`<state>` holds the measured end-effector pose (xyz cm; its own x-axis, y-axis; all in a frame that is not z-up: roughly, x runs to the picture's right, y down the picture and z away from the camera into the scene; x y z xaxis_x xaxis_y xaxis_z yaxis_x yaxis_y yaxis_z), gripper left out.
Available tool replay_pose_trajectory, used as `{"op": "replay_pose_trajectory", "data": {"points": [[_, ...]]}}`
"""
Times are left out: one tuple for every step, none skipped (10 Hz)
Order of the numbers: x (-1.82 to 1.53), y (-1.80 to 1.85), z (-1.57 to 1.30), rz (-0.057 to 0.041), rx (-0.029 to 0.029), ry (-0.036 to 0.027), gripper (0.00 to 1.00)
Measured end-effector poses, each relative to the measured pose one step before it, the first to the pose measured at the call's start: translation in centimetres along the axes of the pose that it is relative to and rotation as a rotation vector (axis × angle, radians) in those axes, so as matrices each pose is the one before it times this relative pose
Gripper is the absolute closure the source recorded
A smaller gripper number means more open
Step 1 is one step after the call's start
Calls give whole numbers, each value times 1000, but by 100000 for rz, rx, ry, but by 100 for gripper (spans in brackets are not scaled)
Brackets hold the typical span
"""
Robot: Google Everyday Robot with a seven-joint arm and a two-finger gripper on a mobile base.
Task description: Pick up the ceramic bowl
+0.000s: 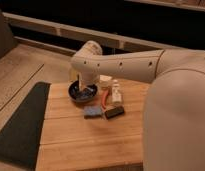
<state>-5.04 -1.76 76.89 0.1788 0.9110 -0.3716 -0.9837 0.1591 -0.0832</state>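
Note:
The ceramic bowl (81, 93) is round, dark and glossy, and sits on the wooden table (86, 142) near its far left part. My gripper (87, 86) hangs from the pale arm's wrist and is high above the bowl at its right side. The wrist hides the bowl's far rim. A small blue sponge (91, 111) lies just in front of the bowl.
A dark block (114, 112) lies right of the sponge. An orange-red item (104, 100), a white bottle (116, 93) and a pale object (105, 80) stand right of the bowl. A dark mat (18, 125) lies left of the table. My arm's bulk fills the right side.

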Motion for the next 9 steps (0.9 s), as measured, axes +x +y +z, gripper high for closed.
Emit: {"op": "replay_pose_trajectory", "data": {"points": [[-451, -310, 228, 419, 360, -597, 35], [-1125, -449, 1011, 753, -444, -816, 35], [-1064, -198, 977, 349, -1154, -678, 35], [-1596, -260, 2614, 144, -2294, 318, 35], [-920, -9, 1654, 128, -1761, 570, 35], [-796, -178, 1905, 32, -1467, 1171, 35], [-305, -495, 1705, 546, -772, 2304, 35], [74, -470, 1092, 322, -22, 2372, 35], [204, -49, 767, 146, -238, 2219, 35]]}}
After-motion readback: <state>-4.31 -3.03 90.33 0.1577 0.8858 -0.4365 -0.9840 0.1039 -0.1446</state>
